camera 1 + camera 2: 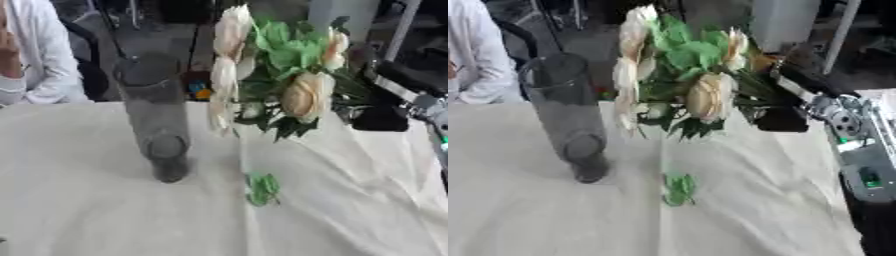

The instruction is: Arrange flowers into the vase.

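The robot's right hand [785, 117] comes in from the right side. It is dark and mostly in plain view to the right of the leaves, and it is closed. It looks like it carries the bunch of flowers [684, 75], because the bunch hangs in the air above the table [105, 220] and its stems point toward that hand. The bunch has cream roses and green leaves. It is tilted, with the blooms leaning toward the vase [157, 120].

The vase is a tall, clear, grey glass. It stands upright on the white cloth, to the left of the flowers. Its open top is just beside the nearest blooms, and nothing is inside it.

I think the step now is bringing the flowers over to the vase. Next, the stems need to point down and sit over the open top, then go in. Right now the blooms are closer to the vase than the stems are, so the bunch may need turning first.

A small green leaf piece [262, 189] lies on the cloth, between the vase and the hand's side. It is not in the way. The flowers could bump the tall vase and tip it.

The left hand is not seen.
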